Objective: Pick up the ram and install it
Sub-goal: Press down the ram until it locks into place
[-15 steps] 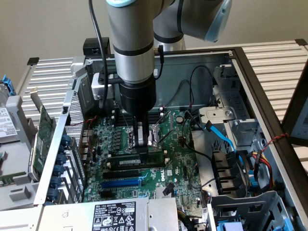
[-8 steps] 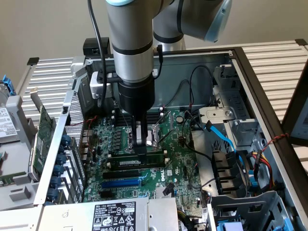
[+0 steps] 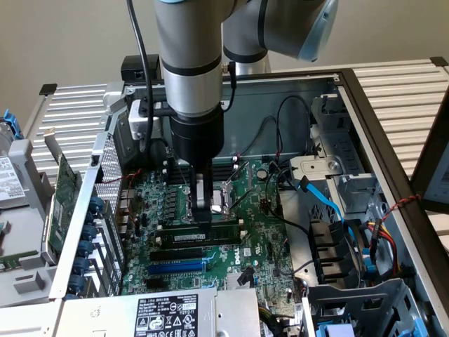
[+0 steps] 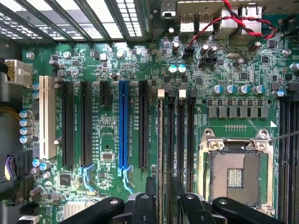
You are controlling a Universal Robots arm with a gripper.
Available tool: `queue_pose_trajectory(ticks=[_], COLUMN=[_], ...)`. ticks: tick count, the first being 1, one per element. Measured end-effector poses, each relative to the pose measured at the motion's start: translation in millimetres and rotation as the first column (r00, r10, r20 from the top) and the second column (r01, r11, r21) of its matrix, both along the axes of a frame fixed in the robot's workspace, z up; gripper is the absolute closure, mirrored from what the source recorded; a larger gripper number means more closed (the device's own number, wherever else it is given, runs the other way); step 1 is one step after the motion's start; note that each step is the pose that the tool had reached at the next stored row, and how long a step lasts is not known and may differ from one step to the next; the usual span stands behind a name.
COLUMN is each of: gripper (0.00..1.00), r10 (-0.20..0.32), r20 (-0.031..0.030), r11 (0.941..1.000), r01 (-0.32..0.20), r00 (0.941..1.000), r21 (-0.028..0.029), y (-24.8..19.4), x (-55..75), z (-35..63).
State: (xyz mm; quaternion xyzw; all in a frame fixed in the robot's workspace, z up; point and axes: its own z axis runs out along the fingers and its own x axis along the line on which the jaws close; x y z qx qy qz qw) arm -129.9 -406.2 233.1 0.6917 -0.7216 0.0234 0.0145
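Open computer case, side panel off. Inside, green motherboard lying flat, with cables to the exterior view's right. Above it, grey arm pointing straight down over the board's middle.

On the board, bare CPU socket, and beside it a bank of black memory slots. On the slots' other side, a blue expansion slot.

In the slot of that bank farthest from the socket: the ram, seen edge-on in the wrist view, label facing the exterior camera. Looks level along its length. Not possible to tell whether it is fully home.

Directly over the ram's middle: gripper, jaws partly parted and straddling the top edge, with a narrow gap on each side, so apparently holding nothing.

To seat it well: push straight down along the slot's line, with no twist. Spread pressure evenly so neither end rides high. Watch the white end clip, since a clip not snapped upright probably means a stick not fully down. Keep clear of the neighbouring slots and the socket's lever.
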Motion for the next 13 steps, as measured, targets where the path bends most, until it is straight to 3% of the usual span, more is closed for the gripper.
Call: queue_pose_trajectory(ticks=[5,13], gripper=[0.73,0.73], r10=[0.0,0.0], r20=[-0.0037,-0.0185], r11=[1.0,1.0], r01=[0.0,0.0], r00=[1.0,0.9998], r21=[0.0028,0.0062], y=[0.0,0.0], x=[-0.5,-4.3], z=[1.1,4.0])
